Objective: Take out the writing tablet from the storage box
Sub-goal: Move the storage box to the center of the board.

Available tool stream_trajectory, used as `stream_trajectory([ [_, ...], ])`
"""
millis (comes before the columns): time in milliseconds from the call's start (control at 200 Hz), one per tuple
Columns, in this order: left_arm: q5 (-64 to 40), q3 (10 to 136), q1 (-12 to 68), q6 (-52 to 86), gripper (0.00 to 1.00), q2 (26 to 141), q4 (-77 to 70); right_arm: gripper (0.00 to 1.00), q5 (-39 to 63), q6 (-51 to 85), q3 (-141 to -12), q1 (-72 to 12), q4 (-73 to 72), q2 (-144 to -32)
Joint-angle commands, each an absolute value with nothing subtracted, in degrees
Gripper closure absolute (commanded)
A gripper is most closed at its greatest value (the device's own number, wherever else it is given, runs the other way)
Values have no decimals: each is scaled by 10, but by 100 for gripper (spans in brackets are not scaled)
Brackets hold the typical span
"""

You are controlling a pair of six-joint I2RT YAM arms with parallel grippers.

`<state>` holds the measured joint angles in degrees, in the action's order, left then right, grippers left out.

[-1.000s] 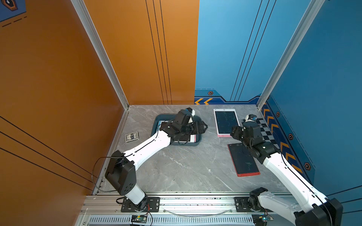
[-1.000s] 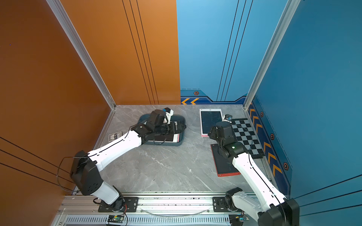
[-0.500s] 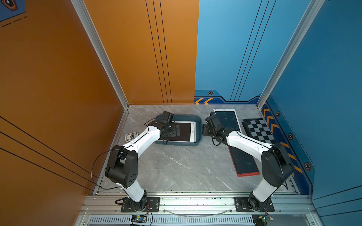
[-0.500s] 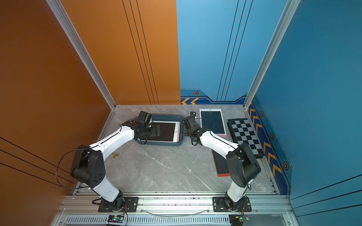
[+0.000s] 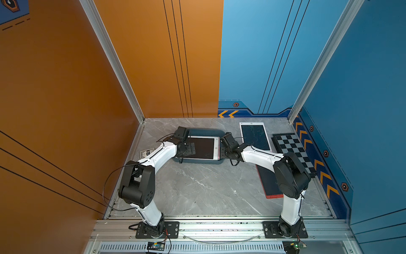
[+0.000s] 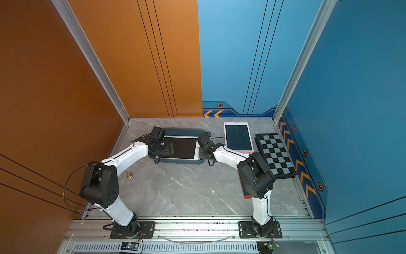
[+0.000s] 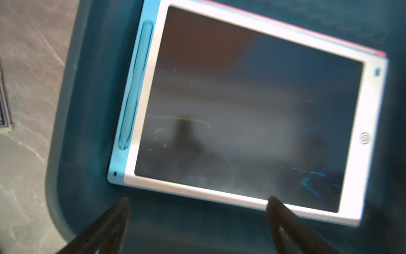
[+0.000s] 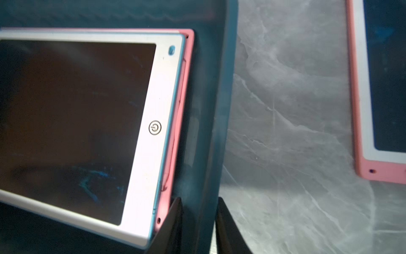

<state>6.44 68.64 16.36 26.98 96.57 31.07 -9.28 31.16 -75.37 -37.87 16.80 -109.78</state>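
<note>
Right gripper [image 8: 199, 200] was down at the three o'clock end of the storage box [image 8: 208, 110], and it was closing. One finger sat inside the wall and one outside, with the teal rim between them and a gap still to see on the inner side. In a top view it sat low against that same short wall.

Across the box, the left gripper [image 7: 197, 199] hung over the nine o'clock half with its fingers spread wide, gripping nothing. One tip showed over the white frame of the writing tablet [image 7: 241, 110], the other over bare box floor. Whether either touched, I could not tell.

The writing tablet lay flat and face up inside the box: white frame, blue edge, dark screen with faint blue scribbles. Its round button was toward three o'clock and its stylus slot toward nine. Beneath it a pink tablet [image 8: 186, 88] peeked out along the three o'clock end, just beside the right gripper's inner finger.

With twelve at the back wall, the box sat at about eleven o'clock on the grey marble table [image 5: 197, 187].

- **One o'clock:** a pink-framed tablet [image 5: 254, 136] lay flat, apart from the box.
- **Two to three o'clock:** a chequered board [image 5: 292, 151] lay just beside it.
- **Four o'clock:** a red tablet [image 5: 269, 184] was partly hidden under the right arm.
- **Nine to ten o'clock:** a small card [image 5: 146, 152] lay near the wall, beside the left arm.
- **Roughly eight o'clock:** a tiny brass-coloured piece [image 6: 129, 175], too small to identify
</note>
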Motion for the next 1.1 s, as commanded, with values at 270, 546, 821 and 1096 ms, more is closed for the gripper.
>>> stream_trajectory([
  [270,91,622,175,306,2,942,324,89,-99,294,-653,-423,229,-1019],
  [546,118,604,191,328,2,946,333,88,-111,356,-590,-452,259,-945],
  [821,181,594,232,363,2,935,378,91,-171,454,-549,-481,266,-900],
  [1096,164,548,221,375,2,926,377,92,-194,466,-535,-485,262,-888],
])
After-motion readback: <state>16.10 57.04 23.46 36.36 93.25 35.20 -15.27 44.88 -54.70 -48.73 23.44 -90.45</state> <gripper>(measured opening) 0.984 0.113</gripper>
